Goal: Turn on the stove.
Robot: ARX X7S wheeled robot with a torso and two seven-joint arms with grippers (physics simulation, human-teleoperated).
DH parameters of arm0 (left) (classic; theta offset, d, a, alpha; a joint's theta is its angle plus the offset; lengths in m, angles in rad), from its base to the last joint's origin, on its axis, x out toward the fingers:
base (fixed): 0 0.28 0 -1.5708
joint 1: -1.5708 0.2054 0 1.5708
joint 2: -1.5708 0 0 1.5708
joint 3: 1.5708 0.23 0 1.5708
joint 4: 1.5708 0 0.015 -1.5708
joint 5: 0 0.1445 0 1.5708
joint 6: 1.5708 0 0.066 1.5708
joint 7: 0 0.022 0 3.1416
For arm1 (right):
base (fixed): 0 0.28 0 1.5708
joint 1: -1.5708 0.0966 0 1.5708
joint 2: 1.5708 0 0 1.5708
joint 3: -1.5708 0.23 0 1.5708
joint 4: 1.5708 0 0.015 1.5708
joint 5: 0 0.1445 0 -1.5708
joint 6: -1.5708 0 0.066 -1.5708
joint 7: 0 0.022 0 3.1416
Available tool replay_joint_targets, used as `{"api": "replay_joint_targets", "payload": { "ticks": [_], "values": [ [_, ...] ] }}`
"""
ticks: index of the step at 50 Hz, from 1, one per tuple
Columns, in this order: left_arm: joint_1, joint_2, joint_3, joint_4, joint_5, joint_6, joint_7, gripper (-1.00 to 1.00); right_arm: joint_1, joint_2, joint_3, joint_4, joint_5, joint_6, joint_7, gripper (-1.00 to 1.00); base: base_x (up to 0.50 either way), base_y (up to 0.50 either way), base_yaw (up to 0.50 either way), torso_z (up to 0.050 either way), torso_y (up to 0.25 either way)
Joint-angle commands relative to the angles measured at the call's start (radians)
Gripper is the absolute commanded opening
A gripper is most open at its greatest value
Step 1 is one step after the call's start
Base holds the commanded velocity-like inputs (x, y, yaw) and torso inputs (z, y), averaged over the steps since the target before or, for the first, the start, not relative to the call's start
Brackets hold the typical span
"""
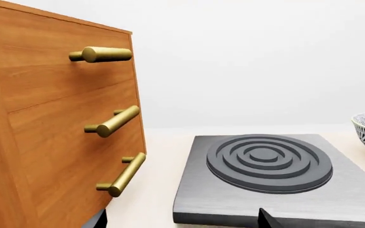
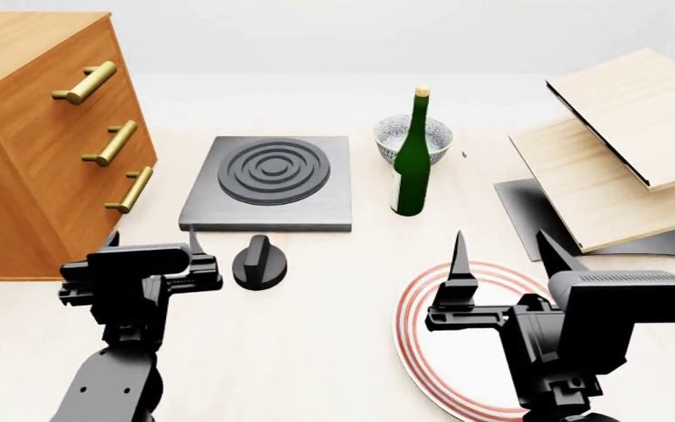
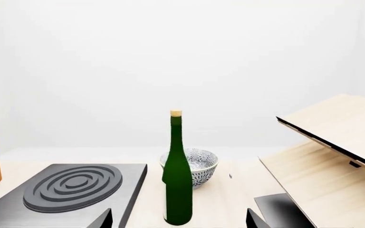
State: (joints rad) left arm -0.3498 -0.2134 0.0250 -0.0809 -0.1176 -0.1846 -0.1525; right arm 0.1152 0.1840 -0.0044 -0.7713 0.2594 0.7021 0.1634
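The stove [image 2: 314,207] is a flat dark grey slab with dark concentric burner rings [image 2: 273,169], left of the table's centre. Its small black round knob [image 2: 259,264] stands on the table just in front of the slab. My left gripper [image 2: 152,242] is open and empty, just left of the knob and near the slab's front left corner. In the left wrist view the stove [image 1: 334,199] lies close ahead of the left gripper [image 1: 182,224]; the knob is out of view there. My right gripper [image 2: 502,251] is open and empty above the plate. The right wrist view shows the stove [image 3: 5,209] and right gripper [image 3: 179,226].
A wooden drawer cabinet [image 2: 32,149] with brass handles stands left of the stove and close to my left arm. A green bottle [image 2: 410,167] and a patterned bowl [image 2: 438,134] stand right of the stove. A red-ringed white plate [image 2: 422,347] lies under my right gripper. Tilted wooden boards [image 2: 619,158] stand at the right.
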Motion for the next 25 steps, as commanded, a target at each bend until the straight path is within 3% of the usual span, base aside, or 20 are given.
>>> {"api": "replay_joint_targets", "payload": {
  "ticks": [1, 15, 25],
  "values": [
    [-0.041, 0.025, 0.027, -0.230, 0.031, 0.154, -0.004, 1.00, -0.003, 0.004, -0.005, 0.009, 0.005, -0.011, 0.008, 1.00, 0.00, 0.00, 0.00, 0.000, 0.000],
    [-0.092, 0.050, 0.034, -0.516, 0.041, 0.332, -0.018, 1.00, -0.013, 0.011, -0.015, 0.011, 0.007, -0.030, 0.015, 1.00, 0.00, 0.00, 0.00, 0.000, 0.000],
    [-0.085, 0.075, 0.062, -0.541, 0.055, 0.347, -0.026, 1.00, -0.015, 0.016, -0.022, 0.018, 0.009, -0.040, 0.020, 1.00, 0.00, 0.00, 0.00, 0.000, 0.000]
  ]
}}
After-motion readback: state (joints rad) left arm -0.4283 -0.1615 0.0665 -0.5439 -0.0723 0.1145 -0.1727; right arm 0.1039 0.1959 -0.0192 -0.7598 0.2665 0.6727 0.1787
